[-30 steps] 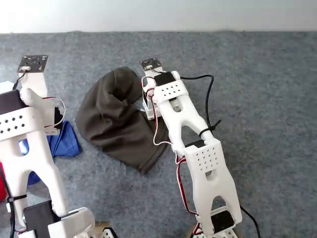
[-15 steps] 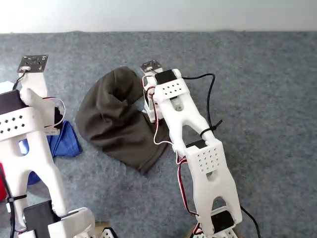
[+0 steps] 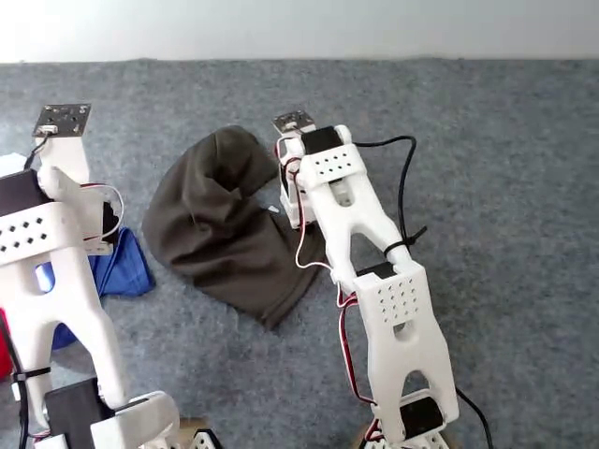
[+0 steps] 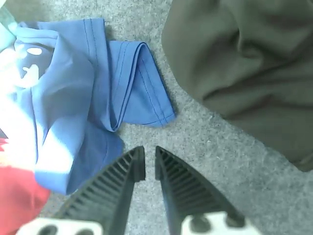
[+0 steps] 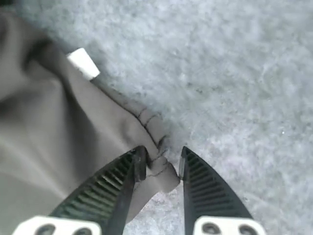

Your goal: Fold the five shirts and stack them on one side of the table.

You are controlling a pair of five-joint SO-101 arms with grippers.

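A dark olive shirt (image 3: 215, 224) lies crumpled on the grey carpet mid-table. In the right wrist view my right gripper (image 5: 164, 152) is part open at a hemmed corner of that dark shirt (image 5: 58, 137), and carpet shows in the gap between the fingers. A white tag (image 5: 83, 63) sticks out of the shirt close by. My left gripper (image 4: 150, 164) hangs shut and empty over bare carpet, just beside a folded blue shirt (image 4: 73, 98). In the high view the blue shirt (image 3: 122, 267) lies under the left arm. A red shirt (image 4: 19, 200) peeks out beneath it.
Grey carpet (image 3: 505, 187) covers the table, with wide free room to the right of the right arm. A pale wall runs along the far edge. The dark shirt (image 4: 244, 58) lies a short way from the blue one.
The right arm has shifted slightly to the right at the dark shirt's edge, uncovering the white tag. The left arm and the blue shirt have not moved.
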